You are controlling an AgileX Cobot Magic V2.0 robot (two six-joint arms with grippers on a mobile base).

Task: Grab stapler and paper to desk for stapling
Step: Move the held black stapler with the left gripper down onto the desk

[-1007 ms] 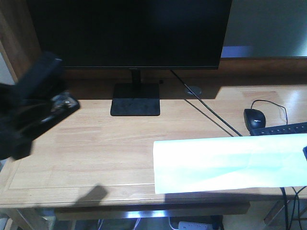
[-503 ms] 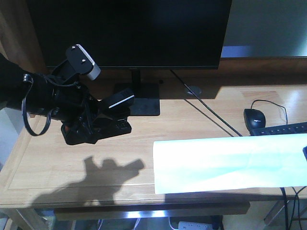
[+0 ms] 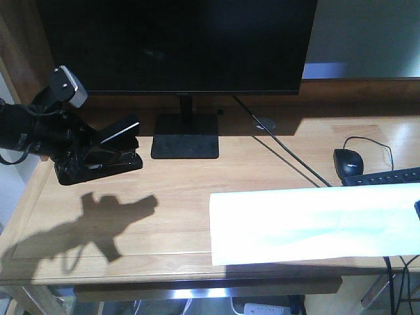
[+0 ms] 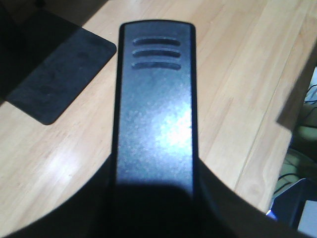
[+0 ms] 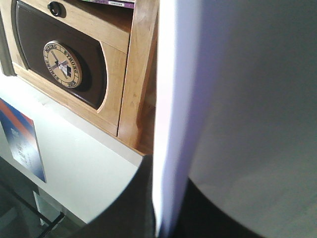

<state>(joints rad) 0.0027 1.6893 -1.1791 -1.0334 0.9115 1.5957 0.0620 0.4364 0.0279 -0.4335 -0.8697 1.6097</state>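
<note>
Placing, as I judge it, the stapler [image 3: 108, 152] near the desk's [image 3: 174, 216] left edge. My left claw [image 3: 71, 157] is clamped on its rear. Lower it flat and release only once the base sits. My right claw [image 5: 166, 220] pinches the paper sheet [image 3: 308, 223], spread over the front-right corner.

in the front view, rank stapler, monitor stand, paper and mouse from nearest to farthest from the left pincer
1. stapler, gripped by the left pincer at far left.
2. monitor stand, centre back.
3. paper, front right; its near edge lies closer than the mouse.
4. mouse, far right.
</note>
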